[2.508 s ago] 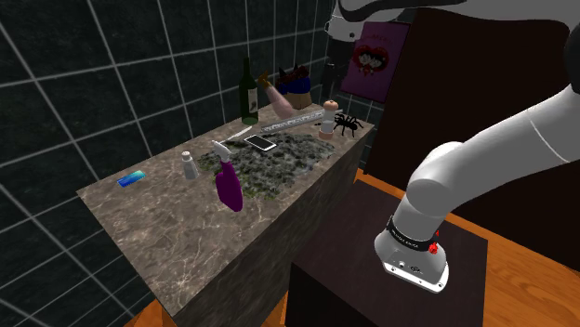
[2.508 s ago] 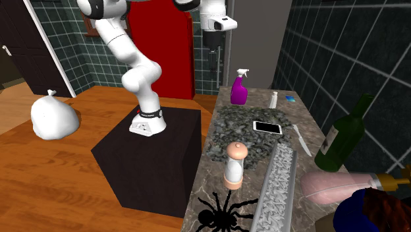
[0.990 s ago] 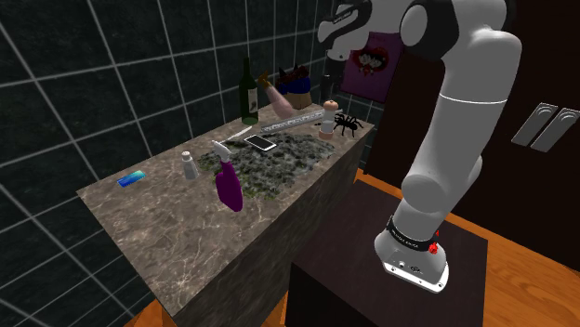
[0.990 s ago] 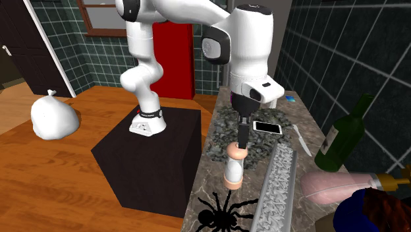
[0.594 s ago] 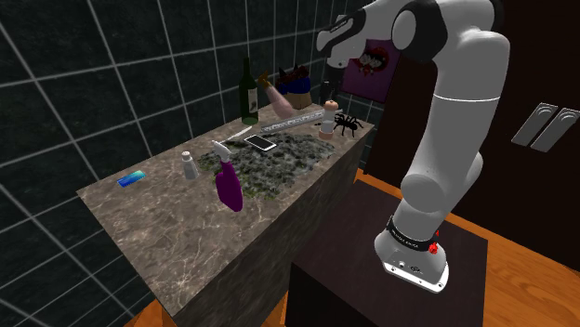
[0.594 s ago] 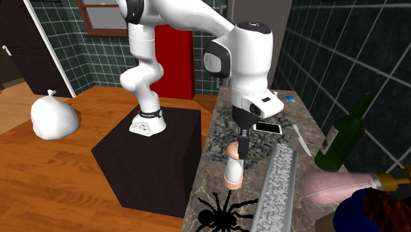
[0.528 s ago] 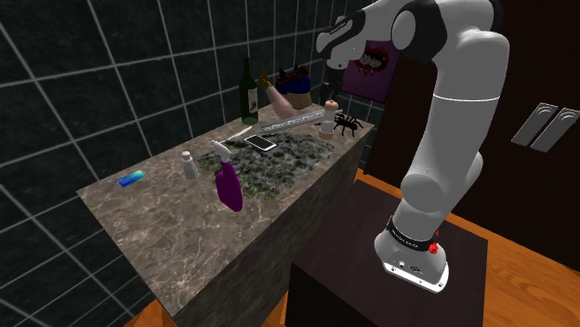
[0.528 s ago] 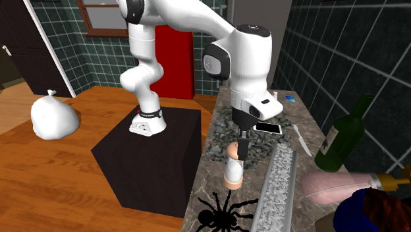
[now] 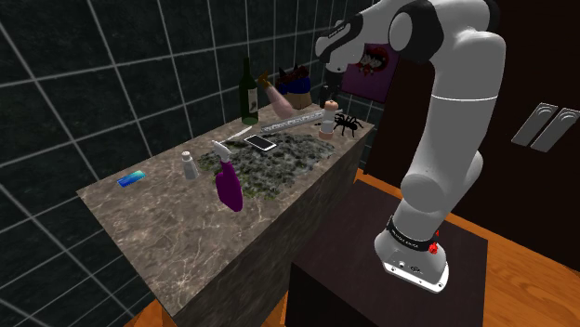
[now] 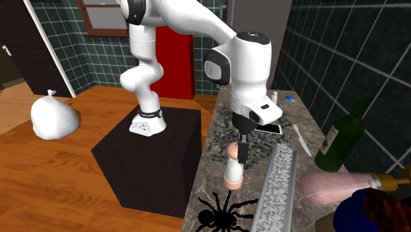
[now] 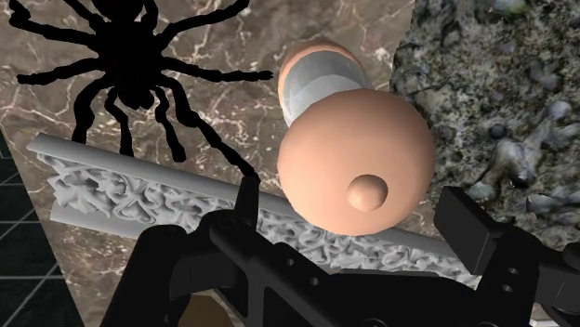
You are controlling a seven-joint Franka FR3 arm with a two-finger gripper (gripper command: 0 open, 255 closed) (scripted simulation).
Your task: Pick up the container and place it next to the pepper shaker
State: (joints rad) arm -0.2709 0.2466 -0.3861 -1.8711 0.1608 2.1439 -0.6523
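- black two-finger gripper [image 11: 361, 215]: fingers apart, one on each side of the domed top, neither touching it as far as I can tell from the wrist view.
- target: peach-and-white knob-topped cylindrical container [image 11: 353, 158], directly under the hand. It stands on the brown marble counter [image 9: 177, 232], near the edge on the stand's side.
- orientation: upright, long axis vertical, small knob pointing straight up at the hand.
- step: pre-grasp, nothing lifted yet. The next move calls for a straight descent until the pads sit below the dome on the narrower body, then a close (the dome is wide and round, so a grip high up would likely slip).
- just beside it: black toy spider [image 11: 139, 65], long grey embossed strip [image 11: 139, 200], dark rough grey mat [image 11: 483, 102].
- farther along the counter: purple spray bottle [image 9: 228, 184], then small white pepper shaker [image 9: 190, 165], well apart from the container. The carry would run over the mat towards it.
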